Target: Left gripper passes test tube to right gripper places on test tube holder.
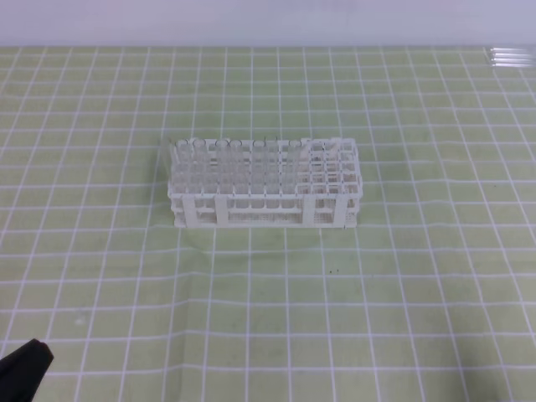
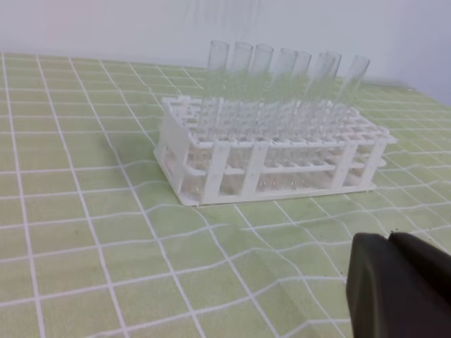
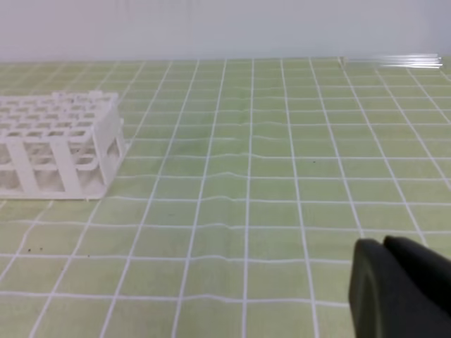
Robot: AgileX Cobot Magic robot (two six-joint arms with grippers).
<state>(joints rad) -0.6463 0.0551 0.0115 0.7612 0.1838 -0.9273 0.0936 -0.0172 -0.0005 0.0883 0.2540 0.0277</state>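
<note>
Lower left of the high view: left gripper (image 1: 25, 362), fingers pressed together, empty. Centre: test tube holder (image 1: 265, 194), its left columns full of upright tubes (open ends up). Upper right: loose test tubes (image 1: 511, 57) lying flat, long axis left-right. Right gripper (image 3: 384, 248) likewise pressed together. Next grasp should probably pinch a tube mid-length, squarely.

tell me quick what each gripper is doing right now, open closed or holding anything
Left gripper: black tapering fingers shut, holding nothing.
Right gripper: black fingers shut, holding nothing.
</note>
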